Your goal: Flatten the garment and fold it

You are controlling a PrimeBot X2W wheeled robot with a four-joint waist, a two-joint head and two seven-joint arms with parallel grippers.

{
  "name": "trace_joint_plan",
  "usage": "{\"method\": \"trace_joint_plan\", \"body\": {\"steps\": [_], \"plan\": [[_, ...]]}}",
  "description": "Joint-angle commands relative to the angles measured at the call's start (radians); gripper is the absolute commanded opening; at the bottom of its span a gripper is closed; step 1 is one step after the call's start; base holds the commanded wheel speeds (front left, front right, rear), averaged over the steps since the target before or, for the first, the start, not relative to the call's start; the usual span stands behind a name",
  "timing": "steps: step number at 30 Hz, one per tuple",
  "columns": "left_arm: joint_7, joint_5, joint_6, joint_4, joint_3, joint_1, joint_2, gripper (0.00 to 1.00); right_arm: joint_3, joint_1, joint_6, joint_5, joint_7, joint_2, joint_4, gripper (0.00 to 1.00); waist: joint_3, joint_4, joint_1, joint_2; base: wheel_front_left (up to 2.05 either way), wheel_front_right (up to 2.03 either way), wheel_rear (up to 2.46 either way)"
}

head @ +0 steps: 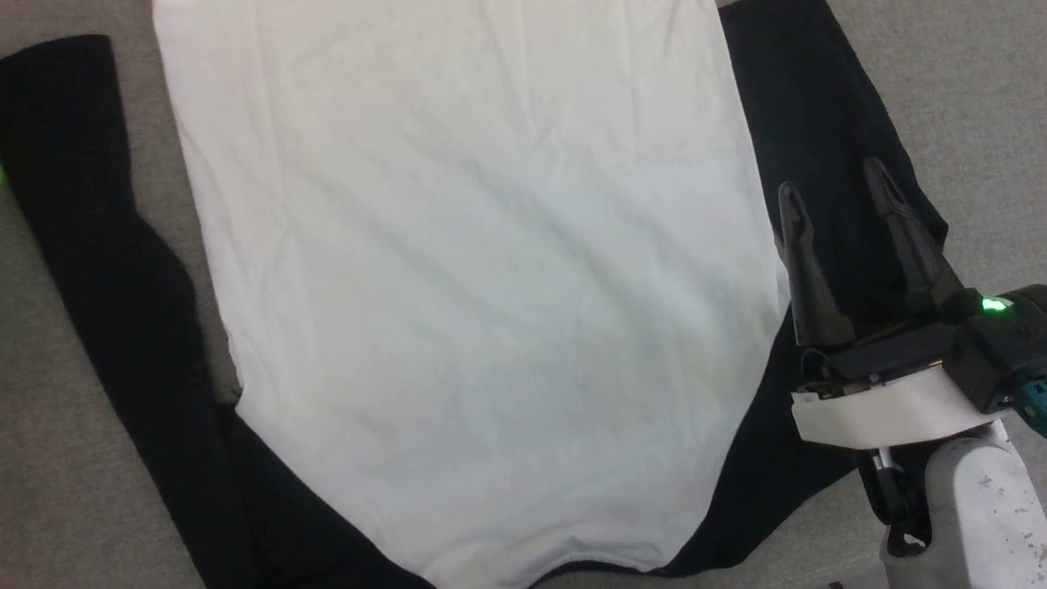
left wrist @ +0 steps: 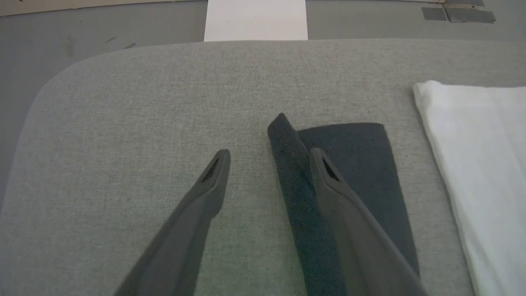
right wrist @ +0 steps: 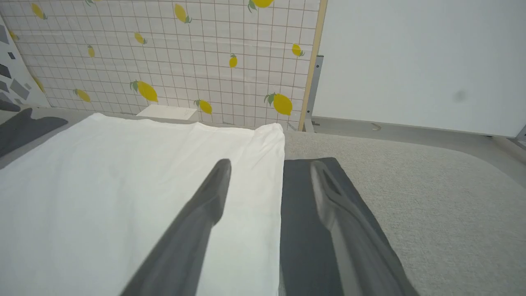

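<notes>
A white shirt point(head: 474, 286) with black sleeves lies spread flat on a grey fabric tabletop point(left wrist: 144, 102), its white body lightly creased and filling the middle. The left sleeve point(head: 98, 245) runs down the left side and the right sleeve point(head: 818, 106) down the right. The right hand point(head: 833, 180) hovers over the right sleeve, just beside the edge of the white body, its two dark fingers point(head: 806, 270) spread wide with nothing between them. The left hand point(left wrist: 270, 154) is over the far end of the left sleeve, also wide open and empty, with one finger above black cloth and the other above bare tabletop. A white box point(left wrist: 255, 20) sits beyond the tabletop's far edge, before a lemon-patterned wall point(right wrist: 164, 61).
</notes>
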Motion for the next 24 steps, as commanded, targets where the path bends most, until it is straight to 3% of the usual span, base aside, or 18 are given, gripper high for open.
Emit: {"method": "trace_joint_plan", "body": {"steps": [1,11,12,13,14,24], "plan": [[0.025,0.018,0.019,0.008,-0.004,-0.025,0.022,1.0,0.011,-0.015,-0.002,0.0,-0.004,0.004,-0.005,1.0,0.047,-0.045,-0.0003,0.0,0.0,0.0,0.0],[0.114,0.006,0.096,-0.012,0.002,-0.055,0.013,1.0,0.023,-0.025,-0.002,0.009,-0.01,0.01,-0.005,1.0,0.074,-0.052,-0.0003,0.0,0.0,0.0,0.0],[0.125,0.013,0.104,-0.014,-0.004,-0.05,0.018,0.48,0.023,-0.027,-0.002,0.008,-0.011,0.01,-0.004,1.0,0.074,-0.051,-0.0003,0.0,0.0,0.0,0.0],[0.13,0.021,0.111,-0.016,-0.007,-0.047,0.024,0.31,0.023,-0.028,-0.002,0.008,-0.011,0.011,-0.002,1.0,0.073,-0.051,-0.0003,0.0,0.0,0.0,0.0],[0.133,0.027,0.116,-0.02,-0.01,-0.043,0.029,0.0,0.022,-0.029,-0.002,0.008,-0.011,0.011,0.001,1.0,0.071,-0.05,-0.0003,0.0,0.0,0.0,0.0],[0.039,0.036,0.097,-0.072,-0.02,-0.001,0.018,0.0,0.005,-0.016,-0.002,0.002,-0.001,0.015,0.022,1.0,-0.047,-0.006,-0.0003,0.0,0.0,0.0,0.0]]}}
